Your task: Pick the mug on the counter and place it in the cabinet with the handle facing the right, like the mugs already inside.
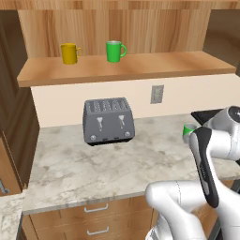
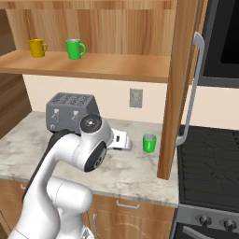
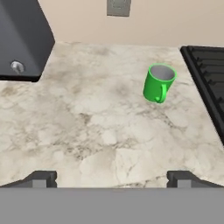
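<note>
The mug (image 3: 159, 83), glossy medium green, stands upright on the marbled counter (image 3: 87, 127) near the stove, its handle (image 3: 163, 93) turned toward my hand camera. My gripper (image 3: 111, 179) hovers low over the counter, short of the mug and to its left, open, with nothing between its fingertips (image 3: 41, 178). From the right base view the mug (image 2: 149, 143) sits just right of my hand. The arm hides most of the mug (image 1: 189, 131) from the left base. On the wooden cabinet shelf (image 1: 126, 68) stand a yellow mug (image 1: 70, 53) and a bright green mug (image 1: 114, 51), handles pointing right.
A dark grey toaster (image 1: 108, 120) stands at the back left of the counter. A black stove (image 2: 210, 154) borders the counter on the right. The open cabinet door (image 2: 179, 84) hangs down edge-on just right of the mug. A wall outlet (image 1: 157, 93) sits above the counter.
</note>
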Robot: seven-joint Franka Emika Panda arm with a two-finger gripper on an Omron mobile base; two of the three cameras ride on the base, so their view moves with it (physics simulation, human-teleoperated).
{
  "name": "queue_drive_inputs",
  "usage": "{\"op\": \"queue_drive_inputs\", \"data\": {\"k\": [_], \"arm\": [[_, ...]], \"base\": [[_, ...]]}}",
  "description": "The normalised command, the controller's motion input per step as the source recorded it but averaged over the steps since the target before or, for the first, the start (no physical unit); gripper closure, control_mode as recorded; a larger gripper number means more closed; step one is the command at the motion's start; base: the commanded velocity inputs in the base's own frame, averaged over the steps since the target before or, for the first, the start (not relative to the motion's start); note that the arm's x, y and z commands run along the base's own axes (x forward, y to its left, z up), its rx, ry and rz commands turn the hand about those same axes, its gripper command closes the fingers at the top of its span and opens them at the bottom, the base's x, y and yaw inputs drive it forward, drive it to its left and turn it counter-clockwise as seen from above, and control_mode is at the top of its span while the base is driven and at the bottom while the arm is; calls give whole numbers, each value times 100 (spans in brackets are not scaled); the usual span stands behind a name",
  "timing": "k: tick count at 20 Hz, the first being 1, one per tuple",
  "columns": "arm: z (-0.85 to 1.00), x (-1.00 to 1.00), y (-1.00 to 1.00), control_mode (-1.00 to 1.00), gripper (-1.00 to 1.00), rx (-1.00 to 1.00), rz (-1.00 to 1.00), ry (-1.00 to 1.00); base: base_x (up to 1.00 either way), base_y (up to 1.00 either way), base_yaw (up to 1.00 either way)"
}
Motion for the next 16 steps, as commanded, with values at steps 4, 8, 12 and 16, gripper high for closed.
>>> {"op": "queue_drive_inputs", "data": {"k": [4,8,12,16], "arm": [[-23,23,-35,-100,-100,0,-4,0],[-21,30,-35,-100,-100,0,-4,0],[-17,39,-36,-100,-100,0,-4,0],[-17,51,-36,-100,-100,0,-4,0]], "base": [[0,0,0],[0,0,0],[0,0,0],[0,0,0]]}}
